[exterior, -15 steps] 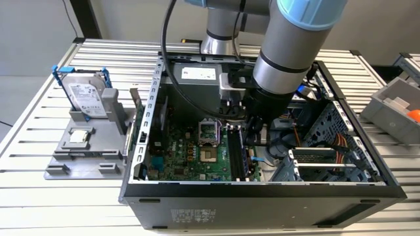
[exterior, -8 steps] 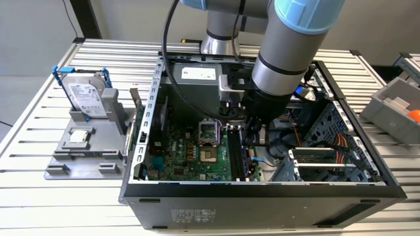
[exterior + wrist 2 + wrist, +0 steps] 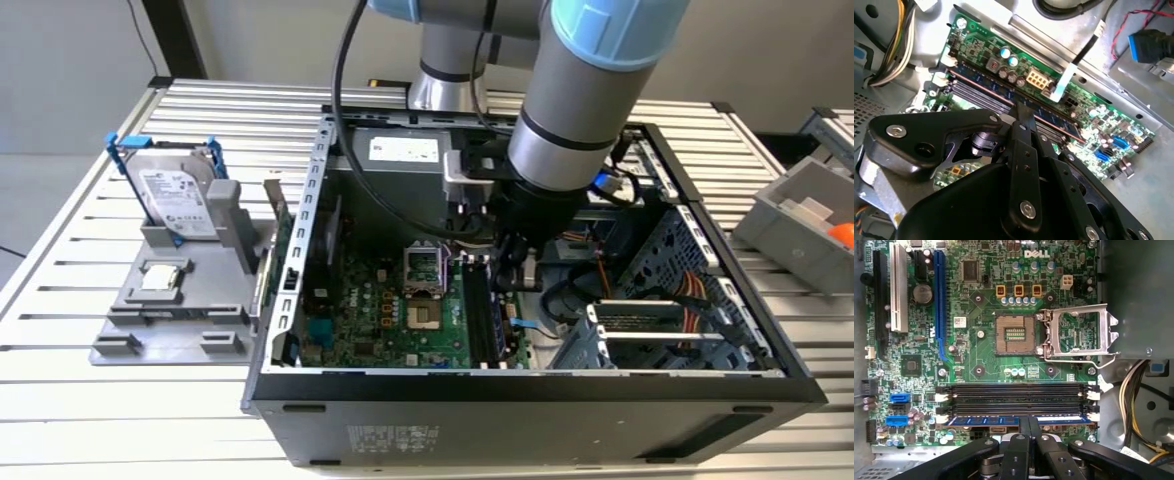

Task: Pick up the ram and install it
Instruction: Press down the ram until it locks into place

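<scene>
One ram (image 3: pixel 1019 419) sits in the outermost slot (image 3: pixel 1016 423), my hand (image 3: pixel 1030 432) clamped on it. I fear uneven pressing leaves one end unlatched.

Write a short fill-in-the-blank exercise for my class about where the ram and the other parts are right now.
1. The ram sits in a memory slot on the ____.
2. The gripper is directly over the ____.
3. The processor socket's metal frame is swung ____.
4. The hard drive stands ____ the computer case.

Missing words: motherboard; ram; open; outside

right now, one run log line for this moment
phase: install | gripper: shut on ram | ram: in outermost memory slot of motherboard | cpu socket: open
</scene>
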`<state>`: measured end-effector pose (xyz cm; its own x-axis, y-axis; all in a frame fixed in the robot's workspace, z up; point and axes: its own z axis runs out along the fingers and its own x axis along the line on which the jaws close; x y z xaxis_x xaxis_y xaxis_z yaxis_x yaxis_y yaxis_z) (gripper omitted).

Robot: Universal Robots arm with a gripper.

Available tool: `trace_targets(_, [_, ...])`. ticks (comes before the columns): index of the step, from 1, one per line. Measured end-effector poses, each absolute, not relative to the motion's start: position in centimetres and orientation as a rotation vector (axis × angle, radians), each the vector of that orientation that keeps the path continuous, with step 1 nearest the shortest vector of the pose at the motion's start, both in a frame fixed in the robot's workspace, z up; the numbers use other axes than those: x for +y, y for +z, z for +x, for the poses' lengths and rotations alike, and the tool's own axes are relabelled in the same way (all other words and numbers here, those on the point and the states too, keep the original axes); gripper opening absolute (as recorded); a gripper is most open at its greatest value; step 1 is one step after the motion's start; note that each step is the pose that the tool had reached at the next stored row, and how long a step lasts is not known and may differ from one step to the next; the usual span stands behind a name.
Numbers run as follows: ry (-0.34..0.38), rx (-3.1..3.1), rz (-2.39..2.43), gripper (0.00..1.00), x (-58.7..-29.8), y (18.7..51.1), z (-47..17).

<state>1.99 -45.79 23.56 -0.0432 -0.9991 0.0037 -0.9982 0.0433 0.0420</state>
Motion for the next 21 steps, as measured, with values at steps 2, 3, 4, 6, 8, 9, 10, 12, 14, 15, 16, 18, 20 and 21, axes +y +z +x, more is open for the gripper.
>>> trace_targets(2, [-0.043, -2.244, 2.152, 0.0, -45.8, 23.5, 2.1])
trace_targets(3, [-0.043, -2.243, 2.153, 0.0, -45.8, 23.5, 2.1])
trace_targets(4, [-0.043, -2.243, 2.153, 0.0, -45.8, 23.5, 2.1])
trace_targets(6, [-0.043, -2.243, 2.153, 0.0, -45.8, 23.4, 2.1])
trace_targets(8, [-0.043, -2.243, 2.153, 0.0, -45.8, 23.1, 2.1])
trace_targets(9, [-0.043, -2.243, 2.154, 0.0, -45.8, 22.9, 2.1])
trace_targets(10, [-0.043, -2.243, 2.153, 0.0, -45.8, 22.7, 2.1])
trace_targets(12, [-0.043, -2.243, 2.153, 0.0, -45.8, 22.7, 2.1])
trace_targets(14, [-0.043, -2.242, 2.154, 0.0, -45.9, 22.6, 2.1])
trace_targets(15, [-0.043, -2.242, 2.153, 0.0, -46.0, 22.6, 2.1])
trace_targets(16, [-0.044, -2.242, 2.153, 0.0, -46.0, 22.6, 2.1])
trace_targets(18, [-0.044, -2.242, 2.153, 0.0, -46.1, 22.4, 2.2])
trace_targets(20, [-0.042, -2.241, 2.152, 0.0, -46.1, 22.1, 2.2])
trace_targets(21, [-0.043, -2.241, 2.152, 0.0, -46.1, 21.9, 2.2])
